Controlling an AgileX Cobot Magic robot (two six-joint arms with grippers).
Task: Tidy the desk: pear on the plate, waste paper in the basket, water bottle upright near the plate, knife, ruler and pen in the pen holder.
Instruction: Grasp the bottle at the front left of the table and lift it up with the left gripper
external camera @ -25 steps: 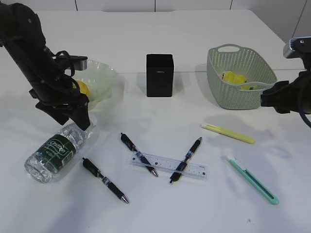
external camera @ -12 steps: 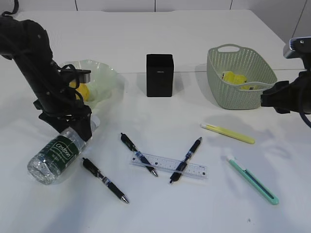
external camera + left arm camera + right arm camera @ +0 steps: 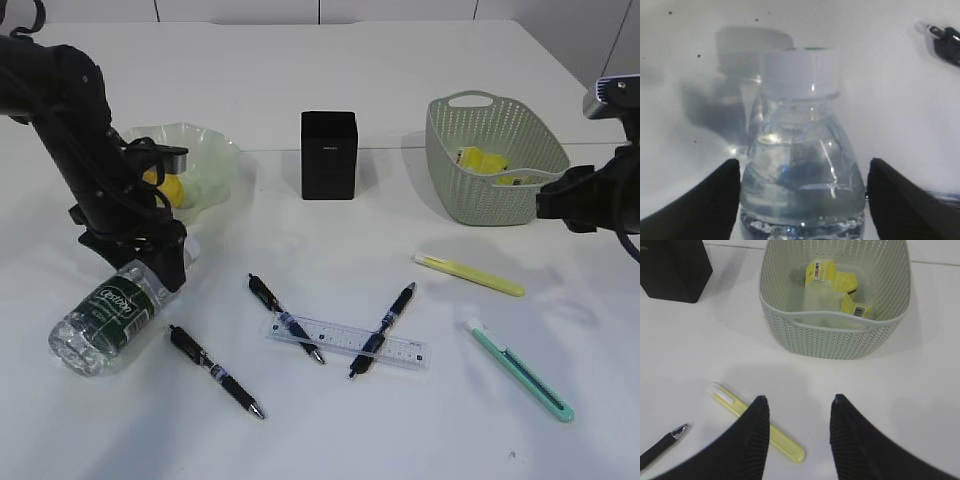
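The clear water bottle (image 3: 105,318) with a green label lies tilted at the left. My left gripper (image 3: 170,262) is shut on its neck just below the white cap (image 3: 800,70), with one finger on each side of the bottle (image 3: 800,150). The yellow pear (image 3: 170,185) sits on the pale green plate (image 3: 215,150). Yellow waste paper (image 3: 832,277) lies in the green basket (image 3: 495,210). My right gripper (image 3: 797,400) is open and empty above the table, in front of the basket. The teal knife (image 3: 520,370), the clear ruler (image 3: 345,340) and a yellow pen (image 3: 468,274) lie on the table.
The black pen holder (image 3: 328,155) stands at the centre back. Three black pens lie on the table: one (image 3: 215,370) near the bottle and two (image 3: 285,318) (image 3: 383,328) across the ruler. The yellow pen also shows under my right gripper (image 3: 757,427).
My left arm has swung more upright over the bottle's neck, and the bottle has shifted and turned slightly to the left. The right arm has not moved.
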